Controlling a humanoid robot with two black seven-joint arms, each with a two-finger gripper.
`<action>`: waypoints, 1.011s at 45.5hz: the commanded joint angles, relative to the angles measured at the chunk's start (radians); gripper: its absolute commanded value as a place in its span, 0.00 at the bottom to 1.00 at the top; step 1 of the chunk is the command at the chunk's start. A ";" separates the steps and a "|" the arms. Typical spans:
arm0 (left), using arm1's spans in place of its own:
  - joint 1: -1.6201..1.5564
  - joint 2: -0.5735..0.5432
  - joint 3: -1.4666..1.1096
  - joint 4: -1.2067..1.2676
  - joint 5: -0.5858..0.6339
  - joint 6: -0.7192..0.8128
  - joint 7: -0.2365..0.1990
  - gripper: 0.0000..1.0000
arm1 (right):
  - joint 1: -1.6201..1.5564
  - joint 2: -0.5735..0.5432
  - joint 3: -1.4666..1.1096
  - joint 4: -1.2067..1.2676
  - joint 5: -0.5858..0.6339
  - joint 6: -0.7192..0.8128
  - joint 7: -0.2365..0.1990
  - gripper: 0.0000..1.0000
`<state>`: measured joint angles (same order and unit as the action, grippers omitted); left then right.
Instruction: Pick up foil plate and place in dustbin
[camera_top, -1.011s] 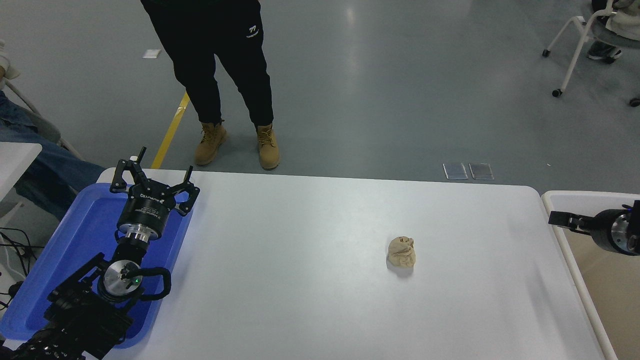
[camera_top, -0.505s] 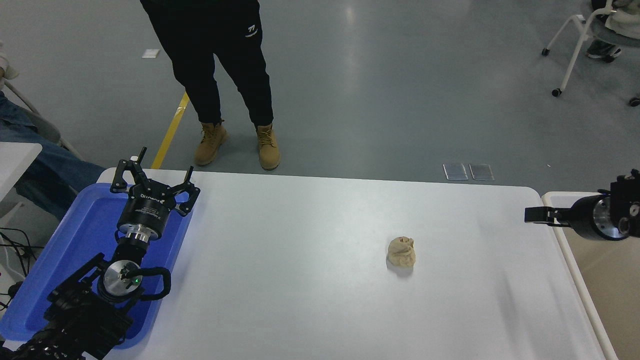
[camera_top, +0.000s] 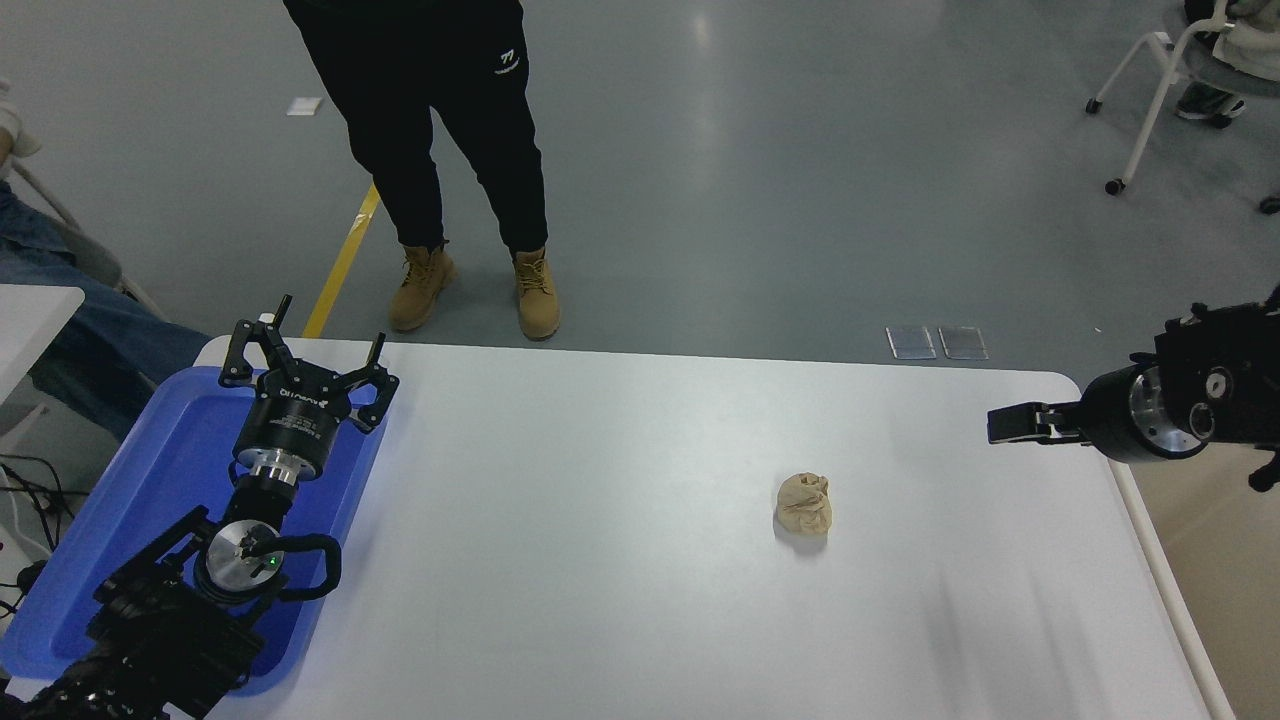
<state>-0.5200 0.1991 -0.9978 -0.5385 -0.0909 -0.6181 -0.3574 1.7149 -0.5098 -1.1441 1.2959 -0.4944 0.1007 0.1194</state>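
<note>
The foil plate is out of view. The dustbin (camera_top: 1172, 600) stands against the table's right end, showing a white rim and a beige inside. My right gripper (camera_top: 1000, 424) reaches in from the right edge, side-on, above the table's right end and pointing left. Nothing shows in it. Parked at the lower left, my left gripper (camera_top: 305, 345) is open above the blue tray (camera_top: 150, 480).
A crumpled tan paper ball (camera_top: 803, 503) lies on the white table (camera_top: 600, 520), right of centre. A person in black trousers and tan boots (camera_top: 470, 290) stands at the far side. A wheeled chair (camera_top: 1150, 90) is at the top right.
My right arm has swung left and upward, from over the dustbin to above the table's right end. The left arm and the paper ball have not moved.
</note>
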 joint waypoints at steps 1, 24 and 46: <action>0.000 0.000 0.001 0.000 0.000 0.000 0.000 1.00 | 0.074 0.083 -0.026 0.086 0.022 0.008 0.000 1.00; 0.000 0.000 0.001 0.000 -0.001 0.000 0.000 1.00 | 0.385 0.149 -0.095 0.240 0.100 0.232 0.002 1.00; 0.000 0.000 0.001 0.000 -0.001 0.000 0.000 1.00 | 0.598 0.333 -0.066 0.284 0.335 0.465 0.005 1.00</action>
<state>-0.5200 0.1995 -0.9970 -0.5382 -0.0920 -0.6181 -0.3574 2.2247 -0.2677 -1.2386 1.5662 -0.2576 0.4582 0.1220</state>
